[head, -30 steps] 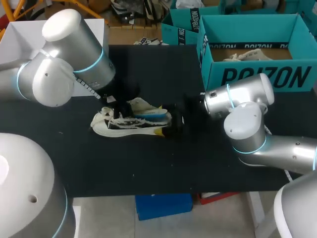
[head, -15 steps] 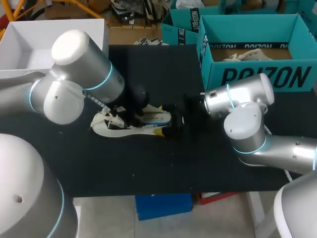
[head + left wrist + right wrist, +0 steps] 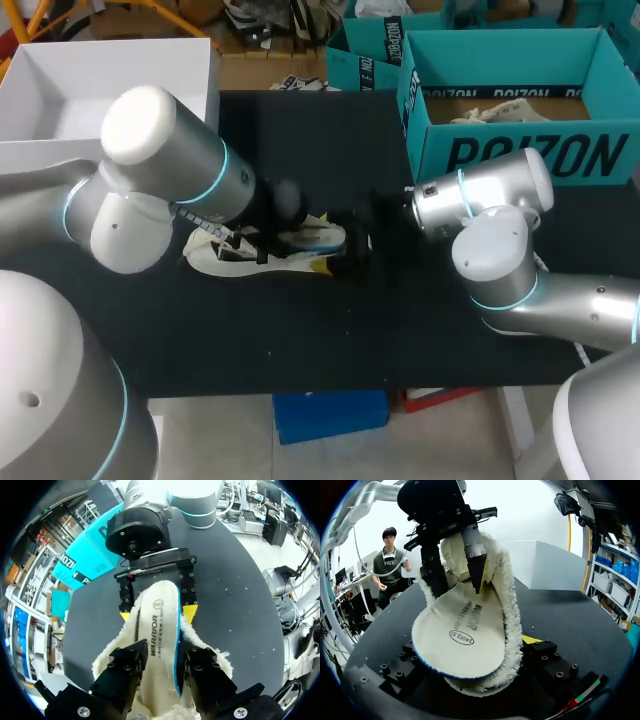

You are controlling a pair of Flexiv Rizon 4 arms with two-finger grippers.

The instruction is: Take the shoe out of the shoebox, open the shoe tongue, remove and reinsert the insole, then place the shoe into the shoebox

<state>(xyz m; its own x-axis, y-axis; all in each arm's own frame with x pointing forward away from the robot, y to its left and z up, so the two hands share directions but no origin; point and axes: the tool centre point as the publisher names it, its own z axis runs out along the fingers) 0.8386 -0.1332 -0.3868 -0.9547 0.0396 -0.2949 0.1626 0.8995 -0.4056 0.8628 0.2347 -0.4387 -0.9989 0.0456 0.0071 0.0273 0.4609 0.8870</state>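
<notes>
Robot lab: left arm [image 3: 150, 170], right arm [image 3: 500, 250], black table [image 3: 300, 340], teal shoebox [image 3: 520, 155]

Large black block lettering runs across the front wall of the teal cardboard shoebox [image 3: 520, 155]. The cream flat insole [image 3: 462, 640] carries a black printed word and an oval stamp.

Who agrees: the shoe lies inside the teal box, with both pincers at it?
Not inside. The head view shows the shoe on the black table, outside the teal box. Both pincers are at it, the left pincer on its insole, the right pincer at one end.
</notes>
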